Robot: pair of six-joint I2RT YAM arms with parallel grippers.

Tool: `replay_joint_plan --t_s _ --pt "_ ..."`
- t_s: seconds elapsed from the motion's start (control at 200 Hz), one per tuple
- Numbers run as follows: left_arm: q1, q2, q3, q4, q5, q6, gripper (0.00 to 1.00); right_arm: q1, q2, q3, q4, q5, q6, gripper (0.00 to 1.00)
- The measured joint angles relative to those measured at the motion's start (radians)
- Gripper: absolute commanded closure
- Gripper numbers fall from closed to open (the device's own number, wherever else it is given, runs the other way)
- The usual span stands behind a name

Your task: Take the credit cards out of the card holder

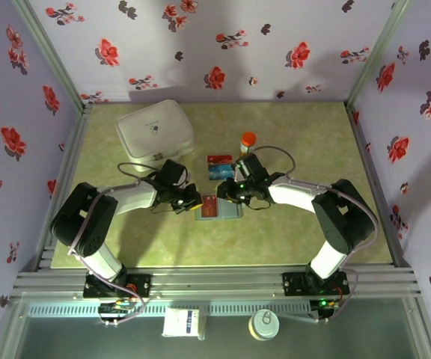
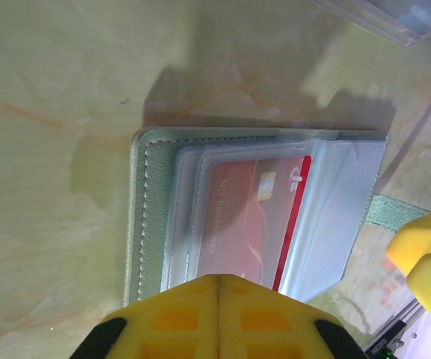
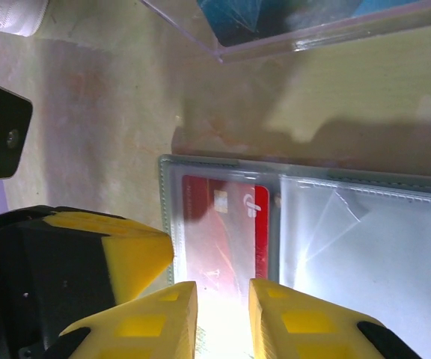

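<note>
A pale green, marbled table [image 1: 313,224] sits inside lavender walls [image 1: 290,30] printed with red and dark flowers, with a metal rail along the near edge. From above, a white lidded case [image 1: 154,129] stands far left and an orange-capped bottle [image 1: 248,140] far centre. Just near of the bottle lie a second red card [image 1: 219,158] and a blue-teal card [image 1: 218,172]. The card holder [image 1: 229,211] lies open and flat at mid-table, with the left gripper [image 1: 194,202] at its left edge and the right gripper [image 1: 225,196] at its far edge. The wrist cameras add detail. In the left wrist view, the left gripper [image 2: 219,283] has its yellow fingers pressed together with no gap, over the edge of the red card [image 2: 253,217], which sits in a clear pocket; whether they pinch it I cannot tell. In the right wrist view, the right gripper [image 3: 223,293] stands slightly parted above that pocket and grips nothing. The clear box [image 3: 328,30] beyond it holds the blue-teal card.
</note>
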Motion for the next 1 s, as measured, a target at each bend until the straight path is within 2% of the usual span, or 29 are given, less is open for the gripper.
replay_joint_plan --t_s 0.175,0.845,1.0 --pt "0.001 0.004 0.0 -0.006 -0.016 0.015 0.99 0.011 0.037 0.019 -0.002 -0.02 0.0 0.74" --pt "0.007 0.033 0.0 0.002 -0.02 0.025 0.99 0.045 0.175 0.112 -0.087 -0.046 -0.031 0.74" --pt "0.007 0.033 0.0 0.002 -0.02 0.025 0.99 0.045 0.18 0.117 -0.087 -0.054 -0.03 0.78"
